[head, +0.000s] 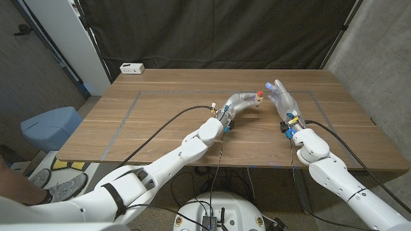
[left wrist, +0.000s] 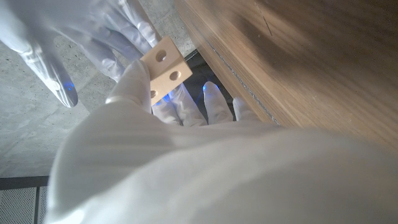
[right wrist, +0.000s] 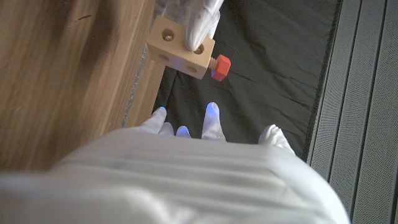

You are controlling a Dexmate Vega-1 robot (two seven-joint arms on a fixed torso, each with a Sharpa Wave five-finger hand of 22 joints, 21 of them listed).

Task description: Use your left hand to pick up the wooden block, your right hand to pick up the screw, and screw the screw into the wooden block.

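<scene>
My left hand (head: 239, 102) holds the wooden block (head: 255, 100) up above the middle of the table. The block (right wrist: 180, 46) is pale with round holes, and my left hand's fingers (right wrist: 200, 15) grip it from the side. The red-headed screw (right wrist: 219, 64) sticks out of one face of the block, and in the head view the screw (head: 259, 94) shows as a red dot at the block's end. My right hand (head: 282, 99) stands just right of it, fingers spread, holding nothing and apart from the screw. In the left wrist view the block (left wrist: 165, 65) sits between my fingertips, with the right hand (left wrist: 56, 37) beyond it.
The wooden table (head: 160, 128) carries thin tape lines. A white box (head: 132, 68) sits at its far left corner. On the floor to the left stands a blue bin (head: 51, 125). Cables run along both forearms.
</scene>
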